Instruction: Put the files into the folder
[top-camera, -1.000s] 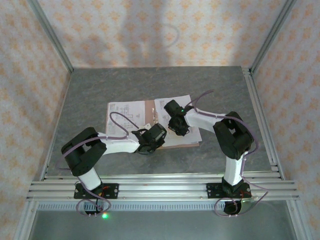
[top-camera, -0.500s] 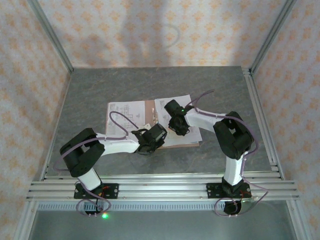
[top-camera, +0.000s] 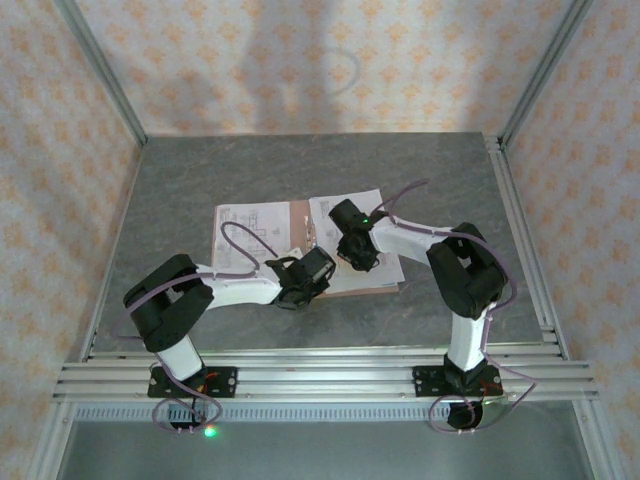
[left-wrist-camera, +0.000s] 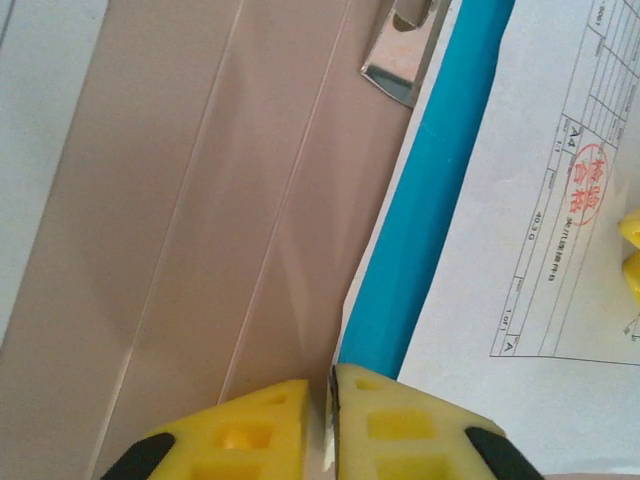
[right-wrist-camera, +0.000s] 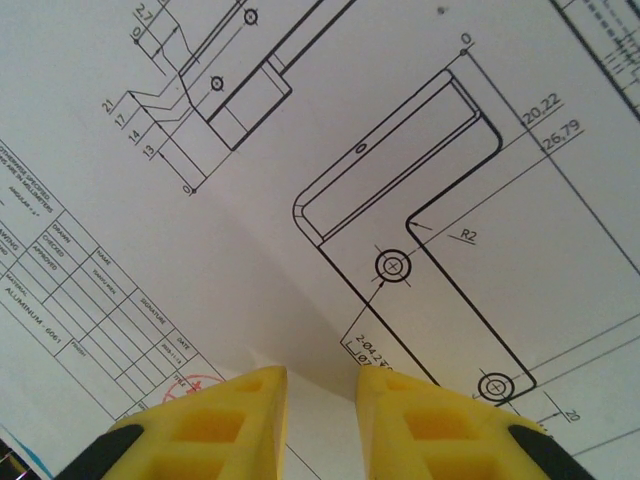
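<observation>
Files (left-wrist-camera: 520, 200) on open folder (left-wrist-camera: 200, 200); left gripper (left-wrist-camera: 323, 400) nearly closed, right gripper (right-wrist-camera: 322, 385) slightly spread.

Your walls (top-camera: 300, 60) are pale w/ an orange flower print, tabletop (top-camera: 200, 180) is grey stone-look, alu posts (top-camera: 100, 70) in the back corners, rails (top-camera: 330, 375) along the near edge.

Folder (top-camera: 297, 213) flat on grey table (top-camera: 300, 165)

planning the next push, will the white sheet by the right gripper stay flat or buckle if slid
Probably floppy: the sheet shows a shaded ridge running to the right gripper. Likely light, since it looks thin. It may slip over the teal sheet beneath.
</observation>
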